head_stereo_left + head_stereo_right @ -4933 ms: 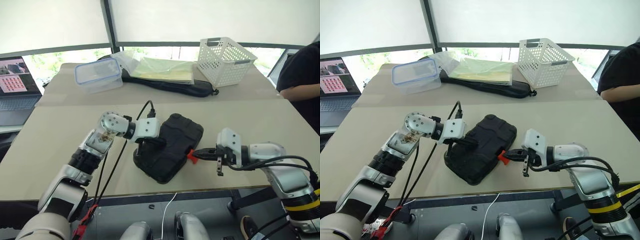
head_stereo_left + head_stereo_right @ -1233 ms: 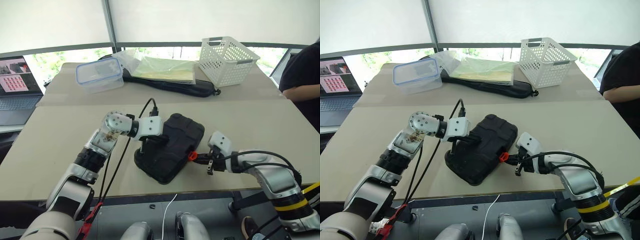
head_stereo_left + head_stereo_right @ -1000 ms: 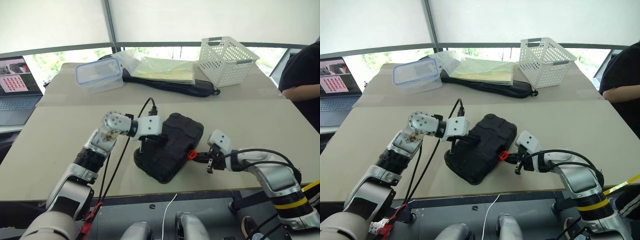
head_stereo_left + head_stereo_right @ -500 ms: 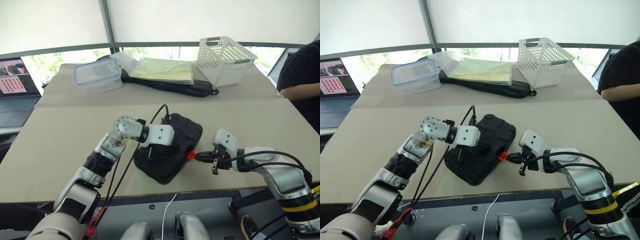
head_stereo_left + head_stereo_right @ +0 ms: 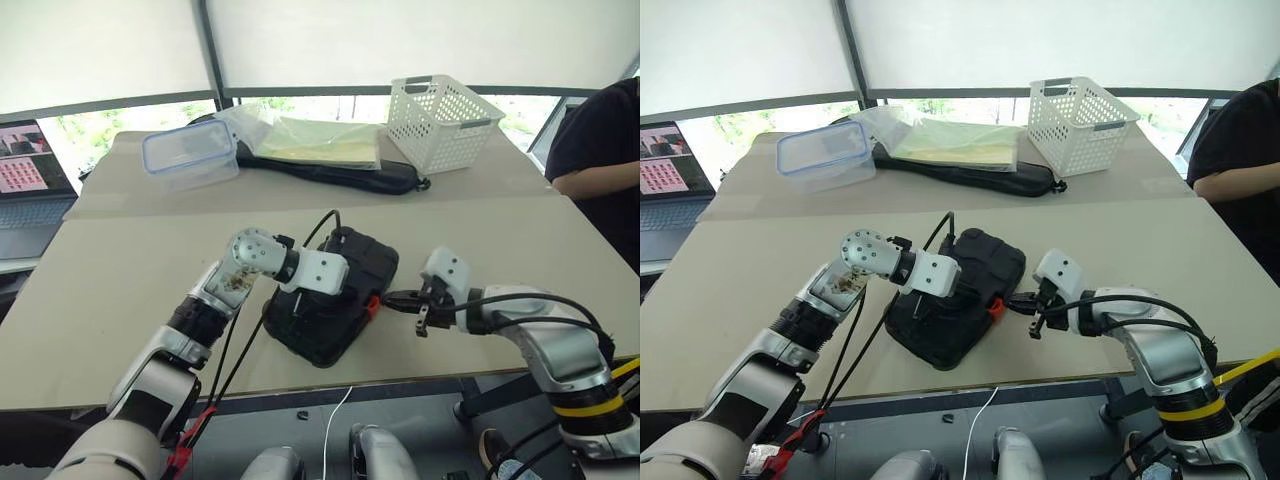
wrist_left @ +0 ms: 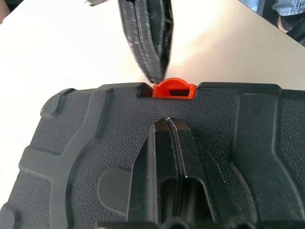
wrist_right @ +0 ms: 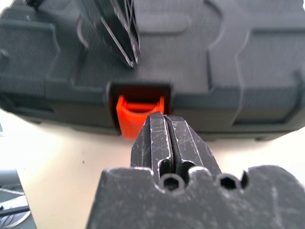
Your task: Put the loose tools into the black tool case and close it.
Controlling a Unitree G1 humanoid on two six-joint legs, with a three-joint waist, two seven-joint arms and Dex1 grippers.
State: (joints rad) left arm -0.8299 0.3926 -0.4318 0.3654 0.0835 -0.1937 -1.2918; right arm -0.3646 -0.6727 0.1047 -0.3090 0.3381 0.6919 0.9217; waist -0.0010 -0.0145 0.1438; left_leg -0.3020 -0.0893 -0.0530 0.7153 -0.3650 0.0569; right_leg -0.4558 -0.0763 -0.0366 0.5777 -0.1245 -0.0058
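i see the black moulded-plastic clamshell tool case (image 5: 330, 297) lying with its lid down on the beige table (image 5: 110, 270), near the front edge at about 6 o'clock of the tabletop. my left gripper (image 6: 169, 157) rests on the case's lid, fingers clenched together, grasping nothing. my right gripper (image 7: 164, 138) sits at the case's 3 o'clock side, fingers pressed together and empty, tips touching the small orange latch (image 7: 136, 112). at 12 o'clock lie a long black soft bag (image 5: 330, 172), a clear lidded box (image 5: 190, 152) and a white basket (image 5: 442, 120).
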